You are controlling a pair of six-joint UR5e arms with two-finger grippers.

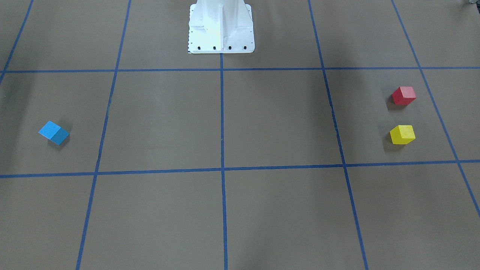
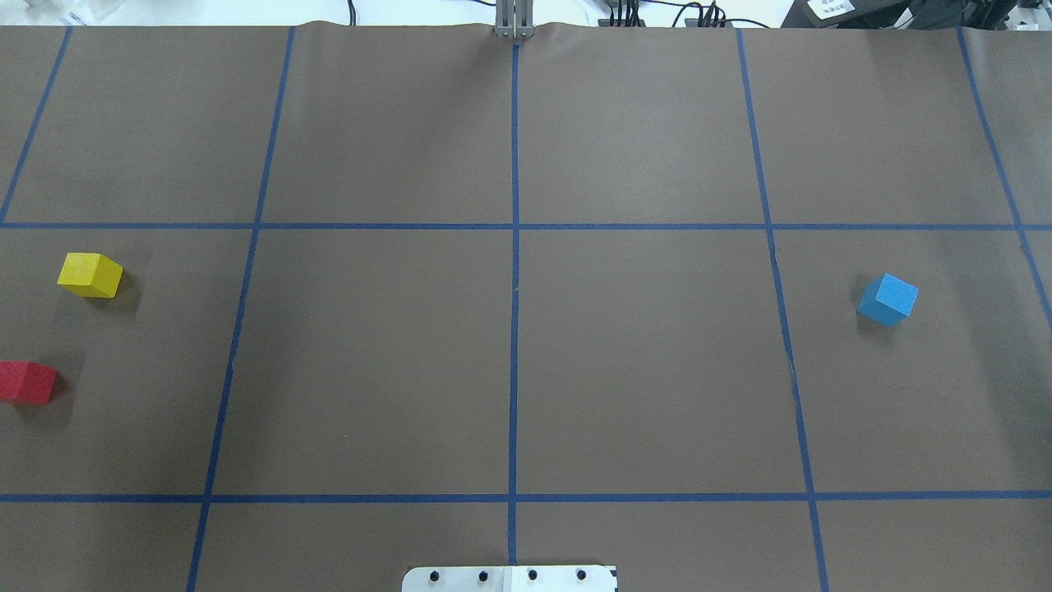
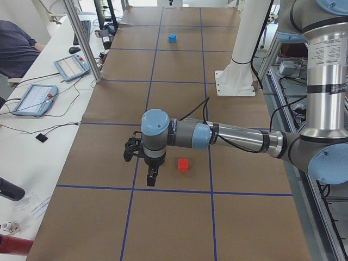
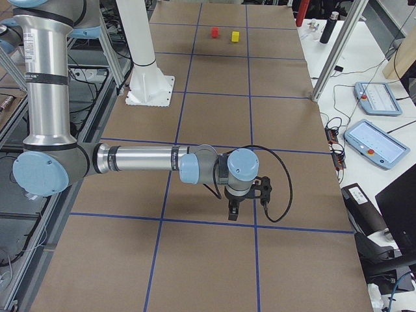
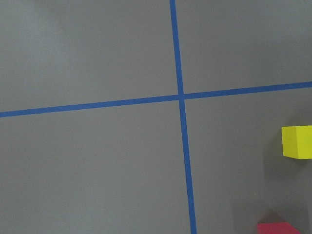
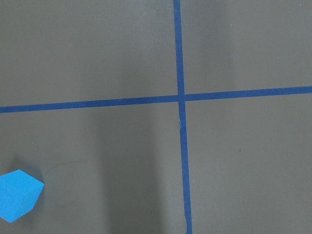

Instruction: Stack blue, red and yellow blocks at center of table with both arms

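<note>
Overhead exterior: brown surface (image 2: 370,353), blue tape grid (image 2: 514,226). Red block (image 3: 184,165) lies near the left end effector (image 3: 151,179); the two are apart.

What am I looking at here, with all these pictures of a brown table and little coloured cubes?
Six cameras show one brown table with two robot arms, each ending in a two-finger claw. Two cameras look down, one from behind the robot, one facing it. Two look along the table from its ends: there you see the left gripper and the right gripper above the table; open or shut, I cannot tell. Two cameras ride on the wrists. Blue tape lines mark a grid. Three cubes lie apart: the blue block on the robot's right, the yellow block and red block on its left. None is held.
</note>
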